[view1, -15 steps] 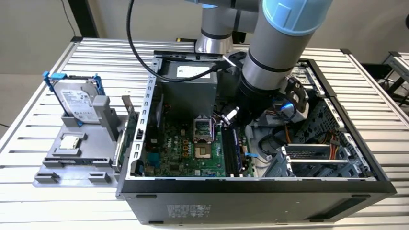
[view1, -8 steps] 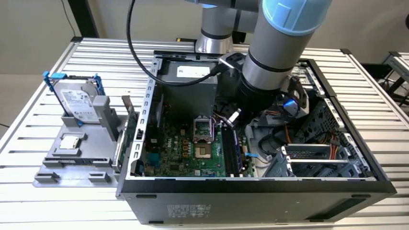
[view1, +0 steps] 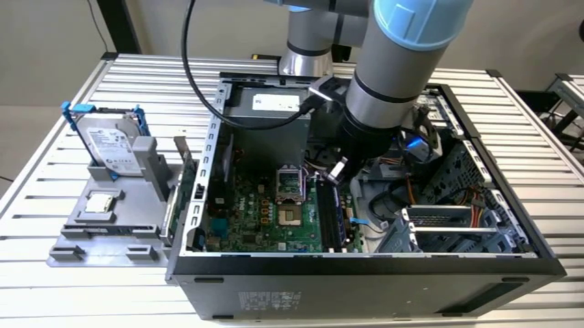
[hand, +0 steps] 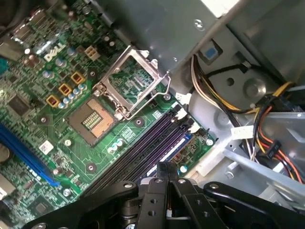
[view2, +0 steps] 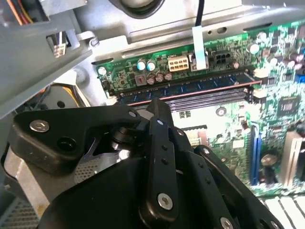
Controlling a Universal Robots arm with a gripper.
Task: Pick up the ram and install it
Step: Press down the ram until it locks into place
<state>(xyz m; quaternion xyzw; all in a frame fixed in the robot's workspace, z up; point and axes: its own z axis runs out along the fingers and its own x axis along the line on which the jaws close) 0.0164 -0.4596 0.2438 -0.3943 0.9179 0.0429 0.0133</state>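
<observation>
hovering inside the open computer case (view1: 511,260), the gripper (view2: 159,107) sits low over the motherboard (hand: 62,81) with its black fingers (hand: 164,174) drawn together right above the memory slots (hand: 143,148). the ram (view2: 190,86) appears to be already standing in a slot: in the second wrist view a long thin stick with a row of dark chips lies along the board's edge, just past the fingertip. whether the fingers pinch its top edge or merely press on it, i cannot tell; they look closed, with nothing else between them.

as a judgement, the stick is light, stiff and thin, and fragile at its chips and contacts, so it is best held by its long top edge or short ends and pushed straight down and evenly.

the slot latches are hard to make out, so whether the stick is fully seated is unclear. the arm (view1: 392,89) blocks the contact point in the exterior view, and the gripper body hides part of the slots in both wrist views.
</observation>
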